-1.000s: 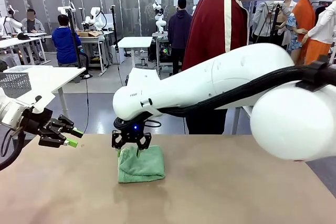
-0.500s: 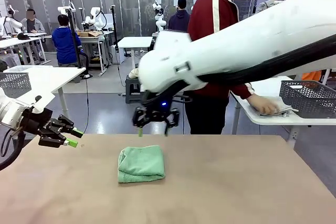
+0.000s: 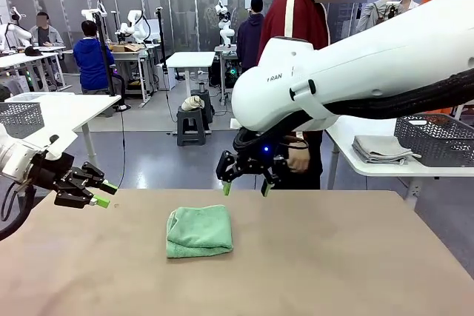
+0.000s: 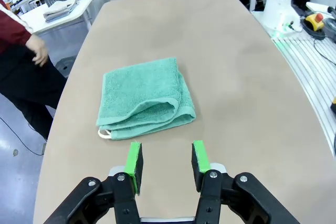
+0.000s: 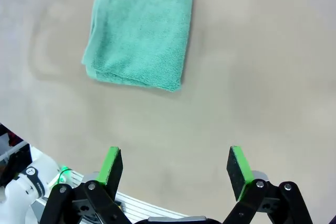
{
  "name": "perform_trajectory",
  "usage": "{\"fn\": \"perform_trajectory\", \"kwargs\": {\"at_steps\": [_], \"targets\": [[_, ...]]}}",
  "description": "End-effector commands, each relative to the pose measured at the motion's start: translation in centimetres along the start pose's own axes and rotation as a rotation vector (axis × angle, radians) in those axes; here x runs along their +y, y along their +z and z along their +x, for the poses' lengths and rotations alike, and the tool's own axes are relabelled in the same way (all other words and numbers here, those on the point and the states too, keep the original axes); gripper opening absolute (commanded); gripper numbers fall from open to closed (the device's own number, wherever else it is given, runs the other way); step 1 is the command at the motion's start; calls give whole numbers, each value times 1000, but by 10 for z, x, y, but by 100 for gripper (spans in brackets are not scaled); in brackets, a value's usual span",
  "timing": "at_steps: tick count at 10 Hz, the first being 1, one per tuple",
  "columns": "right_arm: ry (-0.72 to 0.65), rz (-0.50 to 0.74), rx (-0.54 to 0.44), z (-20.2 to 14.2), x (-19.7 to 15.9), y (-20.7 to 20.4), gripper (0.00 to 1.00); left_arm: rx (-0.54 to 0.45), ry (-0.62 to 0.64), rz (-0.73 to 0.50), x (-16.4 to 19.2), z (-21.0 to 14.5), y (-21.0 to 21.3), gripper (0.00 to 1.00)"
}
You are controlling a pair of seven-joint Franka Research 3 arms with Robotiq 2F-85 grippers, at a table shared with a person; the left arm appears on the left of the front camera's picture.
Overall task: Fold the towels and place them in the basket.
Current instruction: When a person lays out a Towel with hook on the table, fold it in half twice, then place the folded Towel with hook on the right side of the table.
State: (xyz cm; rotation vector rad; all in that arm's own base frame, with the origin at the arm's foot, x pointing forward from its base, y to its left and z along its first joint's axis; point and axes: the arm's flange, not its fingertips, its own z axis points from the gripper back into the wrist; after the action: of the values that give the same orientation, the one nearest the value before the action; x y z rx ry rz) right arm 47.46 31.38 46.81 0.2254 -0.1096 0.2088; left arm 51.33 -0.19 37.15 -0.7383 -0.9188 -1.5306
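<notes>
Right claw, jaws spread wide and empty, hangs in the air above the desk, nearer the near edge than the towel is. A second ago it was down on the towel; it has since let go, lifted and drawn back toward the near edge. The mint-green towel lies folded into a thick square on the desk, a little left of the middle and nearer the far edge than the near one, with nothing touching it. Left claw has not moved: it hovers over the left edge of the desk, jaws partly apart, holding nothing. A dark grey basket stands on a separate side table past the desk's far right corner, well apart from the towel. The folding of this towel looks finished; what appears to be left is picking it up and carrying it to the basket.
</notes>
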Motion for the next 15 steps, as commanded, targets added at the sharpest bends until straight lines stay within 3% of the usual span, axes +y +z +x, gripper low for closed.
{"fn": "perform_trajectory", "kwargs": {"at_steps": [1, 12, 15], "targets": [[8, 4, 4, 8, 7, 2, 100, 0, 9, 2, -1, 3, 1, 50], [9, 8, -1, 6, 7, 2, 100, 0, 9, 2, -1, 3, 1, 50], [-47, 39, 27, 27, -2, -63, 100, 0, 9, 2, -1, 3, 1, 50]]}}
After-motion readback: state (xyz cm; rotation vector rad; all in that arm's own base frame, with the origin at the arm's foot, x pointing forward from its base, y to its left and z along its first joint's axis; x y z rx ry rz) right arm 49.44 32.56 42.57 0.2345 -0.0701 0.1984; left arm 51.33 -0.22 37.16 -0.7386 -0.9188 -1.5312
